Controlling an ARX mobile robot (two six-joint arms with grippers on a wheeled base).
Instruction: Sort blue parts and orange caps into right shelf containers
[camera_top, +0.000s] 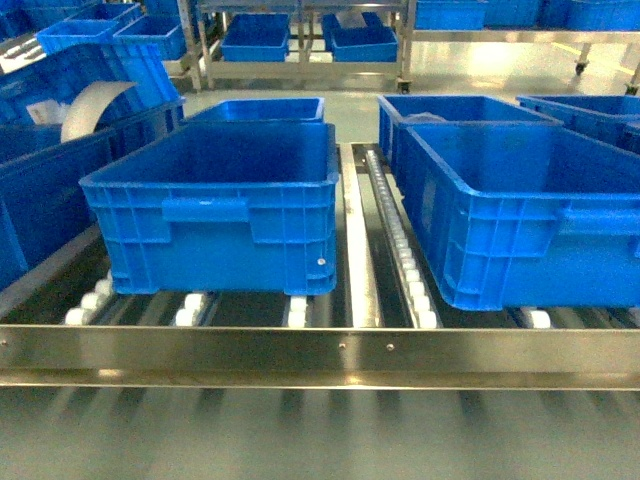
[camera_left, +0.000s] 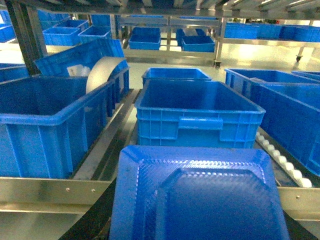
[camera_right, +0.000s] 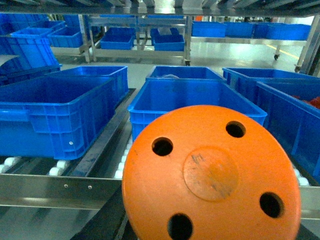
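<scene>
A blue part (camera_left: 200, 195), a square moulded tray-like piece, fills the lower half of the left wrist view, held up before the shelf rail. It hides my left gripper's fingers. A round orange cap (camera_right: 210, 175) with several holes fills the lower right wrist view the same way, covering my right gripper's fingers. Ahead stand the right shelf containers: a blue crate (camera_top: 210, 240) left of centre and another (camera_top: 530, 250) to its right, both seen also as crate (camera_left: 200, 122) and crate (camera_right: 142, 120). Neither gripper shows in the head view.
A steel front rail (camera_top: 320, 350) runs across the shelf, with white rollers (camera_top: 410, 270) between the crates. A white roll (camera_top: 90, 105) lies in a tilted crate at left. A far-right crate holds orange items (camera_right: 312, 102). More crates sit on back shelves (camera_top: 300, 40).
</scene>
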